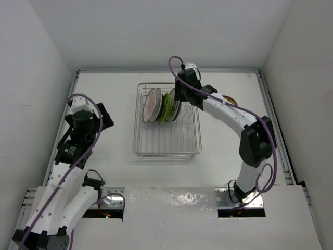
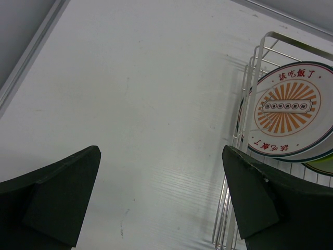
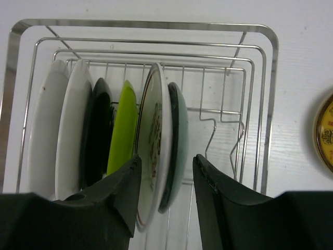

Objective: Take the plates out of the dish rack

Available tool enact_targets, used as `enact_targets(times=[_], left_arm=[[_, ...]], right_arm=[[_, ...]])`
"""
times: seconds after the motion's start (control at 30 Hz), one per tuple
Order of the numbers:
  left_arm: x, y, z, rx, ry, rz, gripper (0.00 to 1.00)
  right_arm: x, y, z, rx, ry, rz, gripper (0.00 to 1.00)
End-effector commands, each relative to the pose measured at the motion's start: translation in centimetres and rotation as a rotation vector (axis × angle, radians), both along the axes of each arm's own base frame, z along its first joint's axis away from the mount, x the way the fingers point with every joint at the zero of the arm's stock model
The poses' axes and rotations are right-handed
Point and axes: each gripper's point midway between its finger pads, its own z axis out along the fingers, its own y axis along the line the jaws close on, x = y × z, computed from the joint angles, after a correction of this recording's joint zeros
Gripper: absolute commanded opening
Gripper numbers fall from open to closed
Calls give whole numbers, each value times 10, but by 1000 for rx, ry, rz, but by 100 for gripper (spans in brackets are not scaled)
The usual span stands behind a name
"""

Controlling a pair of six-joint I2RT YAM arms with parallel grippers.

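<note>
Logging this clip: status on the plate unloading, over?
Left fingers open, over table beside dish rack. Right fingers open, lined up over patterned plate at row's end. Yellow plate already out on table. Nothing blocking.

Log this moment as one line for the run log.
right gripper: open, straddling end plates in dish rack | left gripper: open, over table beside rack | yellow plate: on table outside rack

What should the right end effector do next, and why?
Probably ease the right end effector down and close on the patterned white plate: it is open, straddling that plate's rim and the dark plate beside it in the dish rack.
</note>
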Motion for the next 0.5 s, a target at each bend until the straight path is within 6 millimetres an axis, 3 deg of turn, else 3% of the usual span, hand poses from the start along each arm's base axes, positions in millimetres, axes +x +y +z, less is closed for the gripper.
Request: enact_targets(times=[0.0,0.07,0.1,0.13,0.2,0.27,0.33,0.37,0.47], left_arm=[[5,1,15,0,-50,1,100],[5,1,14,-1,-49,-1,100],[5,1,14,-1,-48,-2,100],[5,1,15,-1,-51,-3,100],[5,0,16,-2,-54,-6,100],[5,0,16,-2,-55,-6,100],[4,0,16,-3,-57,-7,100],[4,0,17,-4,-58,-8,100],[4,-1,18,-6,-63,-11,100]], right_arm=[[9,16,6,-22,-7,-11,43],[15,21,12,-43,-19,-21,37],[15,21,-1,-96,7,-33,35],[21,25,11,-99,-15,-40,29],[25,27,9,-171,-11,-63,23],[27,31,15,-206,-16,-72,22],[30,30,7,-254,-11,-92,20],[29,32,10,-266,-18,-96,14],[30,29,4,-319,-17,-113,12]])
